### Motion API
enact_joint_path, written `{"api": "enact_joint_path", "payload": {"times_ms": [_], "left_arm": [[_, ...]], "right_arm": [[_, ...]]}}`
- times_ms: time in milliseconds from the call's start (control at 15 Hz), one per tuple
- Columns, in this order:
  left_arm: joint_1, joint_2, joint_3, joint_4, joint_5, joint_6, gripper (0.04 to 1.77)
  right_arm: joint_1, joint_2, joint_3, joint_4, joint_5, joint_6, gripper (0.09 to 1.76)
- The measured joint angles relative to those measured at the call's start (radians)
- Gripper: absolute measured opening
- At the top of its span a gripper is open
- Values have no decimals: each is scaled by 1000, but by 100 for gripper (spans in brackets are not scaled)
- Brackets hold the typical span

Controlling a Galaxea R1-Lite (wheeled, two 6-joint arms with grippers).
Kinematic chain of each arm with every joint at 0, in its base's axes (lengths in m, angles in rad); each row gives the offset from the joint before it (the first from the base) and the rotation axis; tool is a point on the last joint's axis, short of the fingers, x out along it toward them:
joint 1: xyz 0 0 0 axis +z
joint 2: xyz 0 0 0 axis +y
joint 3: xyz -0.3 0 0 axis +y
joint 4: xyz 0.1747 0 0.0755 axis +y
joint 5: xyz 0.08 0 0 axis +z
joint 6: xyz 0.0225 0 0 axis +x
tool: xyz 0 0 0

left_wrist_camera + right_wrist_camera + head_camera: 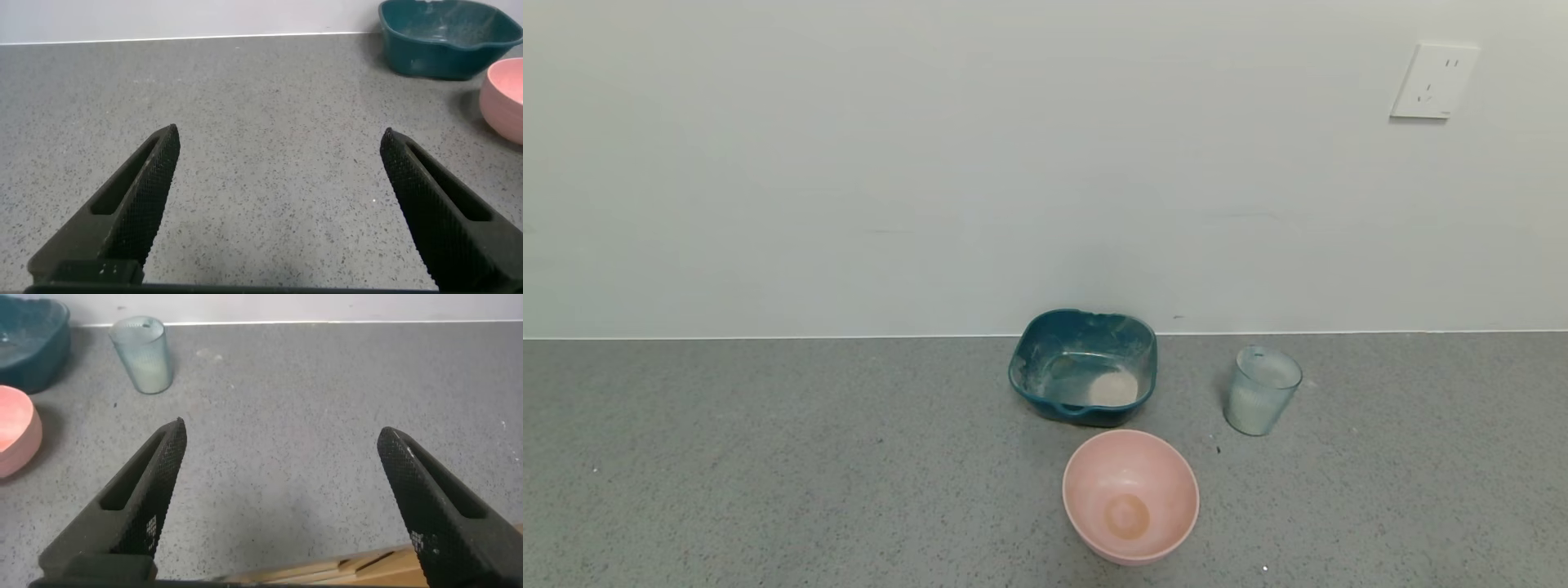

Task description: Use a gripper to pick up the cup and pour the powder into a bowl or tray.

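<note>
**Both grippers spread wide, cup untouched**

Head view: no arms; cup (1263, 389) centre-right, upright, powder inside, beside teal dish (1083, 367) and pink bowl (1130, 496). Wrist views: left gripper (278, 151) and right gripper (280, 445) splayed, holding nothing. Speckled grey counter (768, 465), pale wall (931, 163), socket (1433, 80) upper right.

Left tool (278, 192) hung well above surface, fingers (143, 200) spread wide, nothing between them, tips pointed forward and down. Right tool (282, 490) higher still: fingers (147, 498) spread wide, gap bare. Textured inner pads faced each other on both. Neither arm visible in head view.
</note>
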Motion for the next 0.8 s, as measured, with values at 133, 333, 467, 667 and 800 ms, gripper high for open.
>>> {"api": "enact_joint_path", "payload": {"times_ms": [133, 333, 467, 667, 800], "left_arm": [[0, 0, 0, 0, 0, 0, 176], [0, 0, 0, 0, 0, 0, 176], [0, 0, 0, 0, 0, 0, 176], [0, 0, 0, 0, 0, 0, 176], [0, 0, 0, 0, 0, 0, 176]], "right_arm": [[-9, -71, 30, -3, 15, 0, 170], [-19, -194, 120, -49, 48, 0, 170], [-20, -255, 206, -119, 67, 0, 170], [-20, -293, 338, -256, 101, 0, 170], [-20, -301, 404, -309, 134, -1, 170]]}}
